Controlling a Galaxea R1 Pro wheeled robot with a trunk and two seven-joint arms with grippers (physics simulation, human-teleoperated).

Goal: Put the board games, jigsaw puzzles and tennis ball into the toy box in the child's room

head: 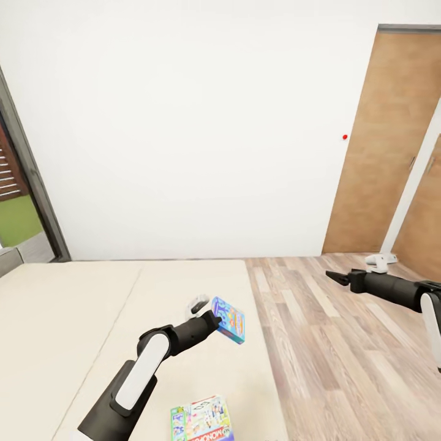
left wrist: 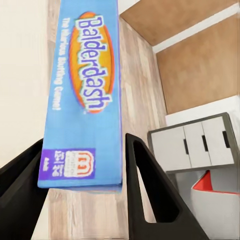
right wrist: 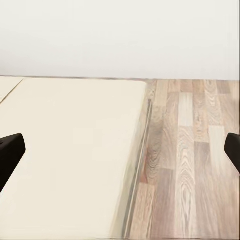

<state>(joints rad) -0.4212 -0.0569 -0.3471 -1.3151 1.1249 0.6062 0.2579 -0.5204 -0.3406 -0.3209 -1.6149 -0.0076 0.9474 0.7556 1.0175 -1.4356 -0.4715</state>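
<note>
My left gripper (head: 214, 318) is shut on a small blue board game (head: 228, 320), held tilted just above the cream bed (head: 73, 318) near its right edge. The left wrist view shows the blue "Balderdash" box (left wrist: 85, 95) clamped between the two black fingers (left wrist: 145, 185) of that gripper (left wrist: 85, 140). A green-white "Monopoly" board game (head: 202, 421) lies flat on the bed near me. My right gripper (head: 331, 275) hangs open over the wooden floor, right of the bed; in its wrist view the gripper (right wrist: 122, 150) has nothing between its fingers. The table's white drawers (left wrist: 197, 142) appear beyond the box.
A white wall lies ahead, with a brown wooden door (head: 392, 141) at the right and a window frame (head: 30, 177) at the left. Wood floor (head: 318, 355) runs along the bed's right side. A small white part (head: 378, 262) sits on my right arm's wrist.
</note>
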